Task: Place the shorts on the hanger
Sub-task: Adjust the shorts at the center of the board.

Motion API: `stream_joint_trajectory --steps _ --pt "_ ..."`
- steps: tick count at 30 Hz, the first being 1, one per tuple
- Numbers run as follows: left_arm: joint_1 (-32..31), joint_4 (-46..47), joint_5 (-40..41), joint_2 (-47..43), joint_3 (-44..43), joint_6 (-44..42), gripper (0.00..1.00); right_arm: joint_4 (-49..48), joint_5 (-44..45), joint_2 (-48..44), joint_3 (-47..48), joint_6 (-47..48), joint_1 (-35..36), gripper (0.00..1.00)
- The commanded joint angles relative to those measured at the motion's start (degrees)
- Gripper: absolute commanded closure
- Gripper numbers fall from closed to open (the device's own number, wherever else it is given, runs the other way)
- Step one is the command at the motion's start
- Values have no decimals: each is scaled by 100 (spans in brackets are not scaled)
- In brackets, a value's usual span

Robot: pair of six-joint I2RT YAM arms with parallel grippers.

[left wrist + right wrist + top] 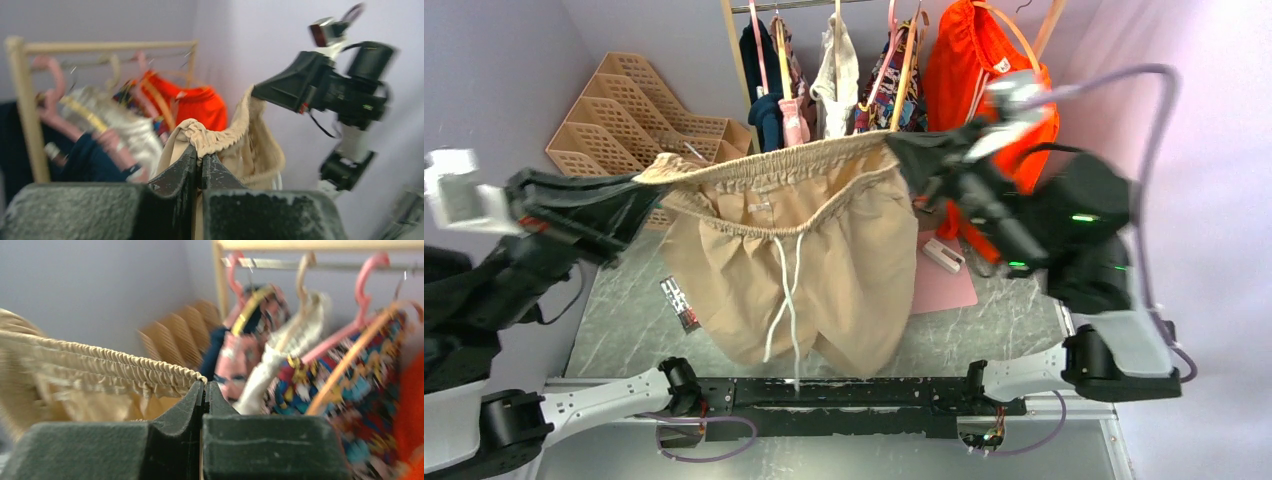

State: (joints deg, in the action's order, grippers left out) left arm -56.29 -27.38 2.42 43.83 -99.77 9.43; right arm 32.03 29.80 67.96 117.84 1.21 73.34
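Shorts: You will find the beige shorts [794,250] lifted and spread by the waist between the two arms, in front of the clothes rack [740,60]. The legs hang down toward the near edge of the worktop [624,310]. From above you cannot tell whether the hems touch it.
Waistband: The gathered elastic waistband [769,160] is pulled into a nearly straight line from left to right. The front layer sags below the rear layer, so the waist stands open.
Drawstring: The white drawstring [786,290] hangs down the middle of the front.
Left gripper: The left gripper [646,186] has its jaws clenched on the left end of the waistband. Check the left wrist view: bunched fabric sits pinched between the tips.
Right gripper: The right gripper [902,152] has its jaws clenched on the right end of the waistband. Check the right wrist view: the elastic edge runs in between the tips.
Rack contents: Garments hang on pink and tan hangers behind the shorts. Among them are a cream-white garment [836,85] and, at the right, bright orange shorts [969,70].
Worktop items: A pink mat [949,285] lies at the right, below the right gripper, with a small white object [943,255] at its edge. A black patterned card [681,302] lies at the left, just beside the left leg of the shorts.
Organiser: A tan lattice organiser [644,110] sits at the rear left.
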Motion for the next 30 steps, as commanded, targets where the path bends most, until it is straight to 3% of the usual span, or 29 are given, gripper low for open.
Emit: stream_joint_trajectory --steps 1,3,6,9,12,16,25,30 --pt "-8 -780 2371 300 73 225 93 747 2294 710 -368 -214 -46 100" --pt "-13 -1108 2758 522 -155 310 93 849 2557 876 -243 -242 -46 100" --pt "-13 -1043 2667 860 -883 86 93 957 2674 1171 654 65 -47 100" --pt "-16 -806 1989 1228 -2087 -232 93 874 1368 1274 1975 323 -44 100" --pt "-13 -390 1303 1224 -2557 -350 93 318 278 808 1839 375 -39 100" --pt "-14 109 1005 643 -1821 -375 93 124 -16 394 1369 340 -36 100" --pt "-40 -171 1772 -247 264 50 93 87 357 78 -714 55 -38 100" --pt "-44 -263 1682 -377 556 163 93 65 300 2 -1088 -24 -41 100"
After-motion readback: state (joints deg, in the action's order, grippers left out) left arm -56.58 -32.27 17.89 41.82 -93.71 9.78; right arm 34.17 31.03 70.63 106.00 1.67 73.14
